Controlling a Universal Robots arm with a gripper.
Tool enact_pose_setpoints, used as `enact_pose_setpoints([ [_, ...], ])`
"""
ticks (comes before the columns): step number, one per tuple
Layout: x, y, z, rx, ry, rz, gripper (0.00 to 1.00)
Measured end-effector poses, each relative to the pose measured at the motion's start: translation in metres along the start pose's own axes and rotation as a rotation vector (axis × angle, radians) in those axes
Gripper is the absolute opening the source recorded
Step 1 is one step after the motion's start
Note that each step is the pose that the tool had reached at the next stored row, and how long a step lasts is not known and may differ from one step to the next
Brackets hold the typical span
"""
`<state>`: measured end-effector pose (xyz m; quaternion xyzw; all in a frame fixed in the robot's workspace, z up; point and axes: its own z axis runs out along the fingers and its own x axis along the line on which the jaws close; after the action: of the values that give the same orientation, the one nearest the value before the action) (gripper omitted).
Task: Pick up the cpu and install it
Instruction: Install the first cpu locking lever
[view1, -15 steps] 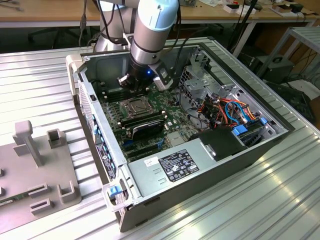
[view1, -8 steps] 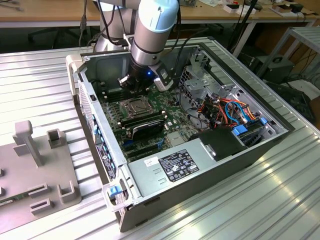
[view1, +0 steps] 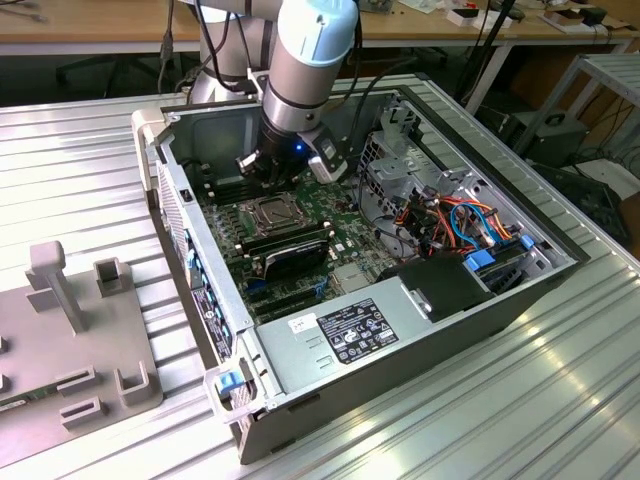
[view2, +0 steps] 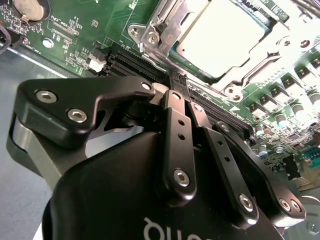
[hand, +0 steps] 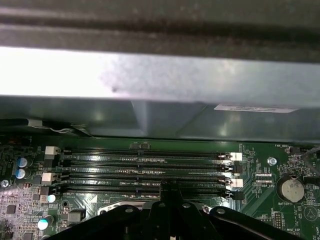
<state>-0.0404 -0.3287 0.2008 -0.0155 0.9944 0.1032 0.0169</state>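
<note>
I see end effector (view2: 178, 80) with fingers pressed together, gripping nothing | poised over memory slots (hand: 145, 172) just beside socket (view2: 220, 42) | cpu (view2: 225, 35) lies seated inside socket frame on green board (view1: 300, 215)

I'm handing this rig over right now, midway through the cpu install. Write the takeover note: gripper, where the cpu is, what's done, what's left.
State of the gripper: fingers closed together, nothing visible between them. The tips hang over the memory slots, beside the socket.
Position of the cpu: it lies grey face up inside the socket's metal frame, on the green board.
Done: the cpu is in the socket and free of the gripper.
Left: the pictures don't settle whether it is fully seated or the frame is latched, so check both.
</note>
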Motion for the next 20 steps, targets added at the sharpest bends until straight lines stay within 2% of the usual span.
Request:
enact_pose_setpoints([
  [10, 0.0, -0.0006, 0.0008, -0.0001, -0.0002, 0.0, 0.11],
  [14, -0.0003, 0.0006, -0.005, 0.0004, -0.0001, 0.0, 0.11],
  [18, -0.0007, 0.0027, -0.0153, 0.0016, -0.0001, 0.0, 0.11],
  [20, -0.0008, 0.0033, -0.018, 0.0027, -0.0001, 0.0, 0.11],
])
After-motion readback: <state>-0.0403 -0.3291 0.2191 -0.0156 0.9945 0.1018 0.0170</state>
